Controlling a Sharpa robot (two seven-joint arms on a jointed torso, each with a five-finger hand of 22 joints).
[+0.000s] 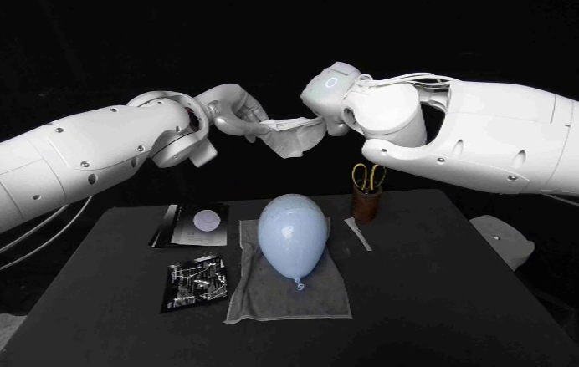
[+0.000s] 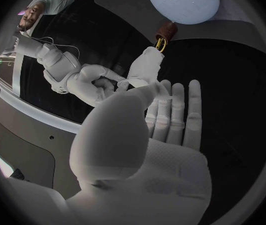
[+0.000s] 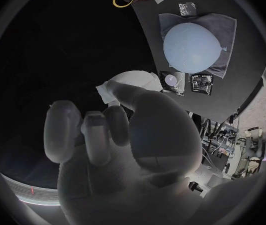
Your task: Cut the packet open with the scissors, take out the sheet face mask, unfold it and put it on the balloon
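A white sheet mask (image 1: pixel 294 137) hangs partly folded in the air high above the table, stretched between my two hands. My left hand (image 1: pixel 242 114) pinches its left edge and my right hand (image 1: pixel 339 104) pinches its right edge. In the left wrist view the mask (image 2: pixel 144 67) runs from my left hand (image 2: pixel 161 117) to my right hand (image 2: pixel 92 82). In the right wrist view the mask (image 3: pixel 133 82) sits at the fingertips of my right hand (image 3: pixel 120 135). The pale blue balloon (image 1: pixel 294 233) lies on a grey cloth (image 1: pixel 289 300) below. Yellow-handled scissors (image 1: pixel 368 175) stand in a brown holder (image 1: pixel 366 206).
A black packet with a pale round mark (image 1: pixel 193 225) lies left of the balloon, and a crumpled black foil piece (image 1: pixel 197 282) lies nearer the front. A thin cut-off strip (image 1: pixel 358 233) lies right of the cloth. The table's far edge (image 1: pixel 242 204) runs behind the balloon.
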